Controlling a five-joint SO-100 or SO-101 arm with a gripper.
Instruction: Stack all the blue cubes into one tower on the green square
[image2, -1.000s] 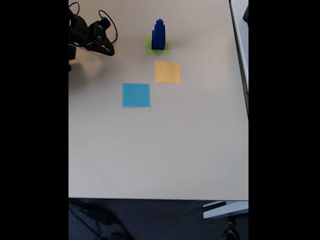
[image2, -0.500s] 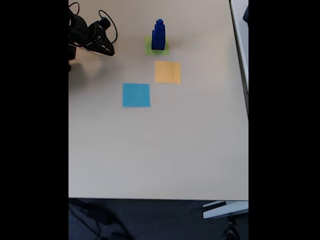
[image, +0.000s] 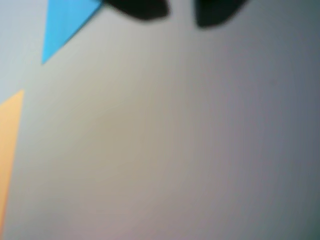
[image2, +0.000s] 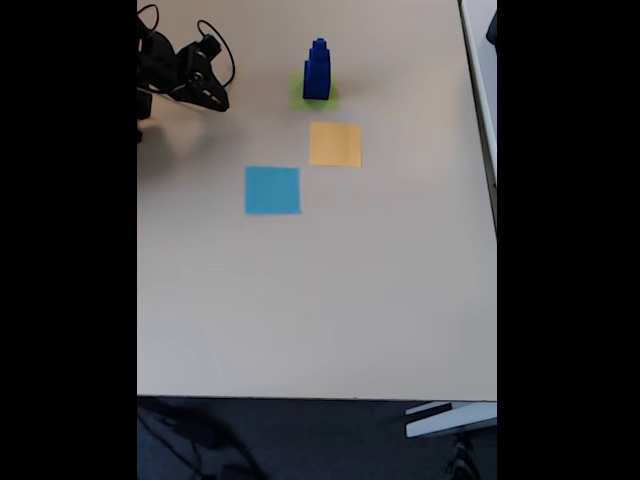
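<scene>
In the wrist view, the claw (image: 181, 10) is showing as two dark, blurred tips at the top edge, a gap of bare counter (image: 190, 140) lying between them, but it is sitting shut and grasping nothing. A corner of the blue square (image: 62, 22) is poking in at about 11 o'clock, and a strip of the orange square (image: 9, 150) is lying along the edge at 9 o'clock; both are blurred. In the fixed view, the blue cubes (image2: 317, 70) are standing as one tower, narrowing toward the top, on the green square (image2: 300, 98) at about 12 o'clock on the counter. The orange square is lying just beside the green one toward 5 o'clock, with the blue square farther toward 7 o'clock. The arm (image2: 180, 72) is crouching at about 10 o'clock, well apart from the tower.
</scene>
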